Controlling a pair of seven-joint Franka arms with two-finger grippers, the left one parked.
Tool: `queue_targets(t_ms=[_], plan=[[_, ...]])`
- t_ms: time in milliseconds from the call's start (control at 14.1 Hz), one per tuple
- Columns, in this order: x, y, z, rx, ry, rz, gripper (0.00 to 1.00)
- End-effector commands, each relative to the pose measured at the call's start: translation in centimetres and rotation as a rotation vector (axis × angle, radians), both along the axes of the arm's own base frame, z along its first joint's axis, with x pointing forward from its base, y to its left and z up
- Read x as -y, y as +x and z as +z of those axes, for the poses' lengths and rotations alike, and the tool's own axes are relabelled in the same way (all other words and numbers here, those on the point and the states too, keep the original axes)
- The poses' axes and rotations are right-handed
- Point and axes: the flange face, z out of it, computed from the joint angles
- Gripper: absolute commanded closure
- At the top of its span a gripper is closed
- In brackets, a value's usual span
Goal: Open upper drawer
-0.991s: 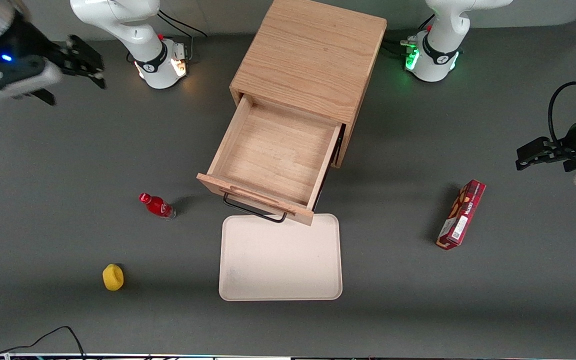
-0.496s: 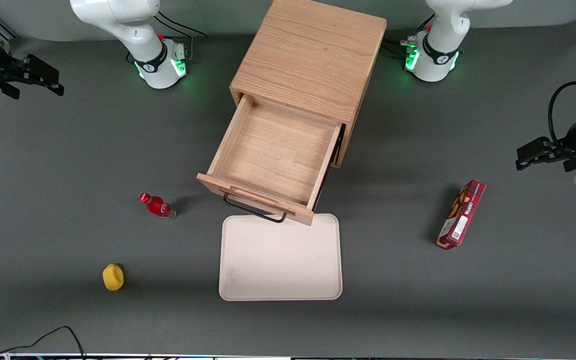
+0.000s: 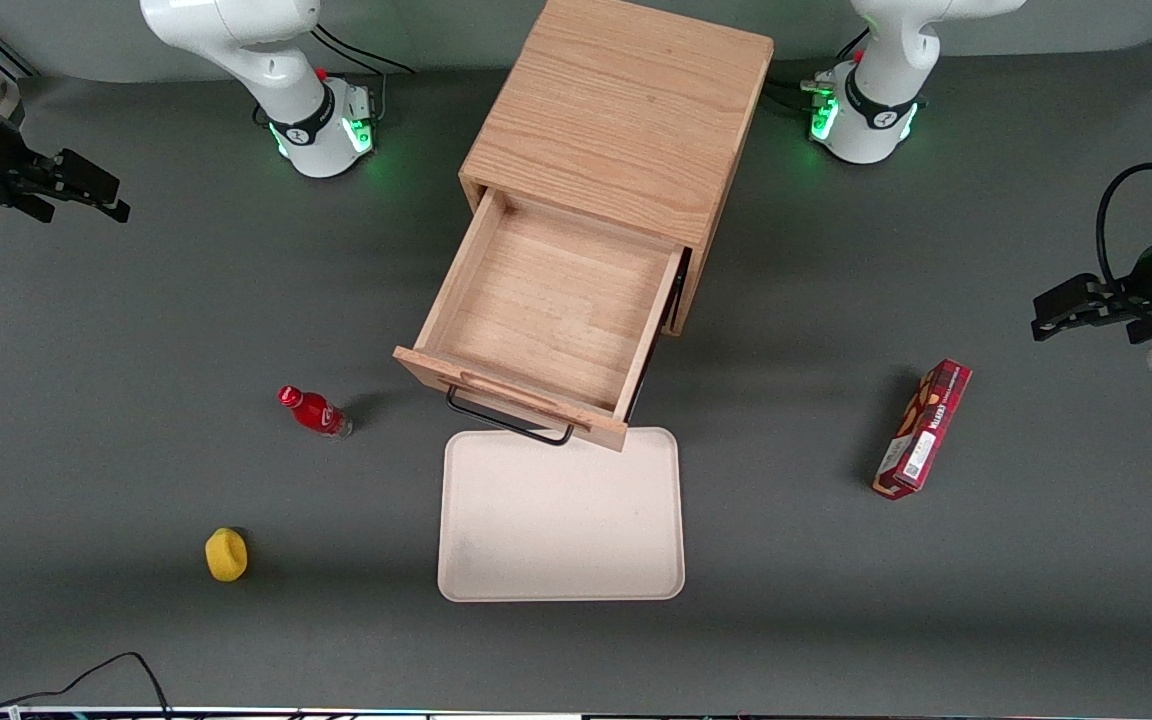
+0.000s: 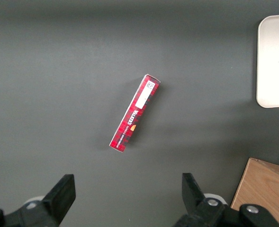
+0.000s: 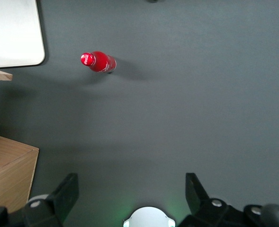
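Hovering at the working arm's end of the worktop, the hand (image 3: pixel 86 190) is spread open and empty. Upper drawer (image 3: pixel 546 315) sits pulled out mid-worktop, well apart from it, handle (image 3: pixel 511 420) facing the front edge; task looks done.

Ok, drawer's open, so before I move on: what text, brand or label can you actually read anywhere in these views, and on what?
Red carton: white lettering along its side, reading "WALKERS"; white sticker with a code, unreadable.
Red bottle: no legible label.
Upper drawer, tray, yellow object: no text.
Gripper, empty above the table near the working arm's end, jaws open: no markings.
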Motion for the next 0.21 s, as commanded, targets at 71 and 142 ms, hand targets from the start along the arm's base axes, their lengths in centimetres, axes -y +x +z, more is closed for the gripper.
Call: queue_targets(t_ms=[71, 142], plan=[[-0.1, 0.9, 1.7, 0.030, -0.024, -0.017, 0.00], [-0.1, 0.9, 2.1, 0.033, -0.032, -0.015, 0.00]])
